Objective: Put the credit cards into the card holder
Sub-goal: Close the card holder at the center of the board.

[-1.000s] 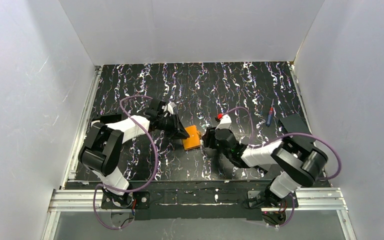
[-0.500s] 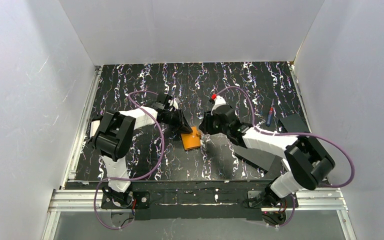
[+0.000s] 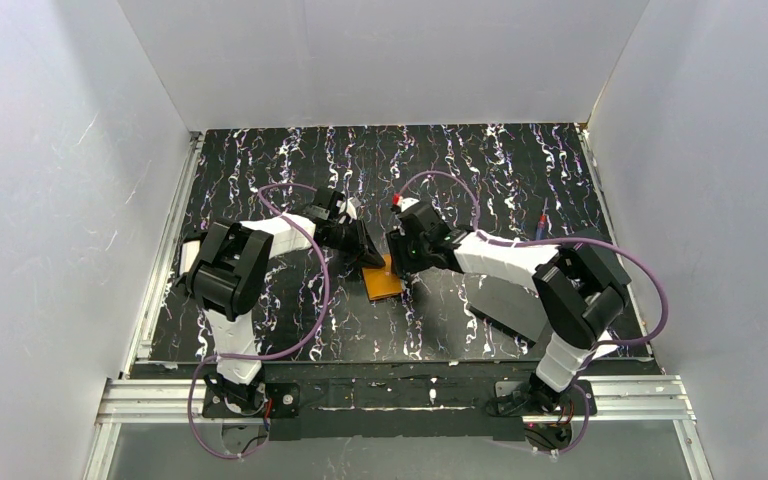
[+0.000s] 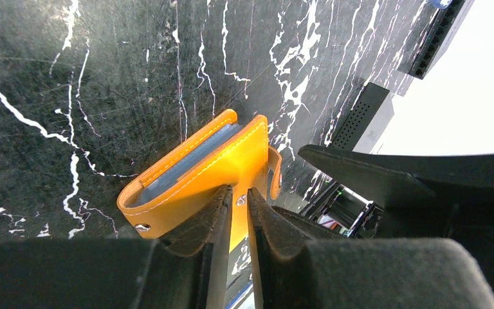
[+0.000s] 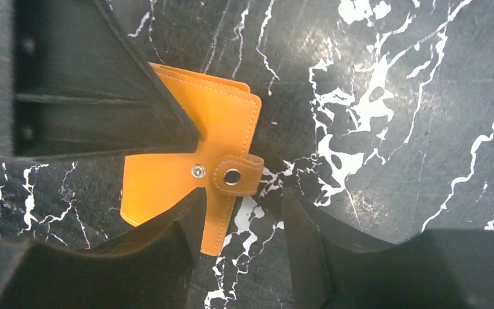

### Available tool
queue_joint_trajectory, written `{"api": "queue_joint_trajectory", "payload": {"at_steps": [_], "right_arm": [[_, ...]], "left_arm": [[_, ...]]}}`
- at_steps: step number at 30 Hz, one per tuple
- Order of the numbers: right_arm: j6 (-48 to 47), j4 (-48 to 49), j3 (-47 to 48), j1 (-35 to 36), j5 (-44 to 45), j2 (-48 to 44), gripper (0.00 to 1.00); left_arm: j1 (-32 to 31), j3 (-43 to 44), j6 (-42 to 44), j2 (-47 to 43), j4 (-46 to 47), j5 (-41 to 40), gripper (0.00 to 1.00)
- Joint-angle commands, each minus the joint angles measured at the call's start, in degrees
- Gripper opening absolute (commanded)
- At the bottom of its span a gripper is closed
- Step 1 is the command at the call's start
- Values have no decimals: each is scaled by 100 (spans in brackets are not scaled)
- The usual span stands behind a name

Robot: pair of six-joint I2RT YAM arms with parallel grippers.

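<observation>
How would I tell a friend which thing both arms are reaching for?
Find the black, white-veined tabletop; the left arm and right arm meet near its middle. Between them lies a small orange folding card holder with a snap tab, the only orange thing there.

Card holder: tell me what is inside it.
Inside the card holder, pale grey-blue sleeves show between its orange covers. Whether cards sit in them cannot be seen; the covers hide the rest.

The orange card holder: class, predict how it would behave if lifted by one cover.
Probably floppy: the card holder has thin stitched covers that splay apart where the left gripper presses on one. Likely light, being slim with thin sleeves. Its snap tab hangs unfastened, so it may well swing open.
</observation>
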Motion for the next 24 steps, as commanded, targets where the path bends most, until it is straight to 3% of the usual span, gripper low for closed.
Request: {"api": "queue_joint_trajectory", "payload": {"at_steps": [1,8,13,24], "right_arm": [[-305,-612,681,339,956,192,56],[-123,-900,1119,650,1725,559,55],[-17,-1030,1284,721,2212,650,42],[-33,-1084,1289,732,2416,503,32]], "left_arm": [[-34,-213,141,139,-176,-342,15],[-26,-219,130,121,-175,-368,15],[-24,-230,156,121,-185,-366,15],[-30,-231,207,106,-205,-375,15]]}}
